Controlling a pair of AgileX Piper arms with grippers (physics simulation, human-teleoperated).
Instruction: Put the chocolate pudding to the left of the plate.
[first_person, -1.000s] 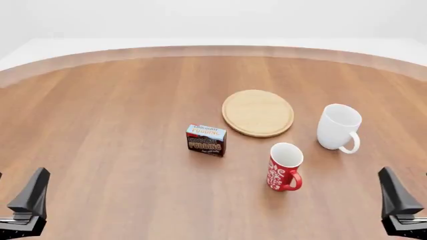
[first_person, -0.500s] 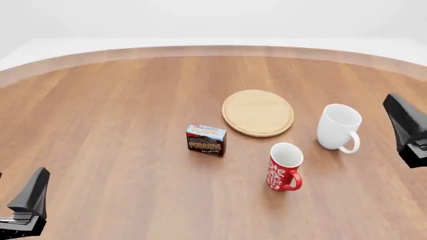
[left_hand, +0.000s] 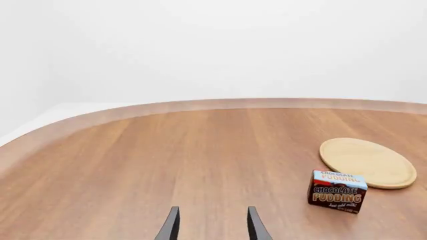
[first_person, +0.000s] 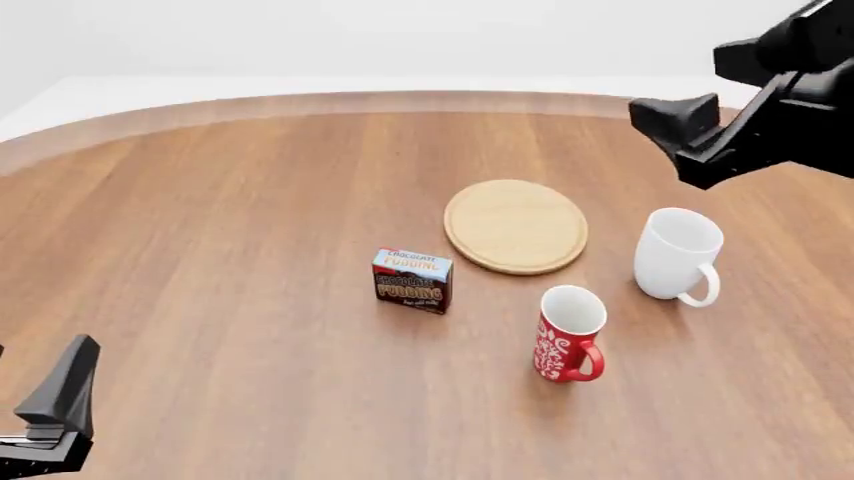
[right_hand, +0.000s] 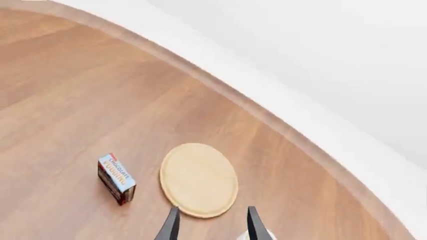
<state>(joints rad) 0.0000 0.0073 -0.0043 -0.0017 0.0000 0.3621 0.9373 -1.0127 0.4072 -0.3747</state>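
Chocolate pudding (first_person: 412, 280) stands upright on the tabletop (first_person: 240, 220), just beside the plate (first_person: 515, 226), off its near-left edge and not touching it, so we judge it near its goal but too far toward us to count as squarely left. Nothing grips it. We see a small box: dark brown face, light blue top, white-and-red lettering, lower than the red patterned mug (first_person: 570, 334) and the white mug (first_person: 677, 254), which sit right of the plate.

Left tool (left_hand: 211, 227) hangs low over the near-left tabletop, fingers parted to a moderate gap, nothing between them. Right tool (right_hand: 211, 225) is high above the far right side, looking down on plate and box, fingers likewise parted and empty; we read this as a raised vantage from which to come down on the box.

A short nudge or lift away from us would likely finish it.
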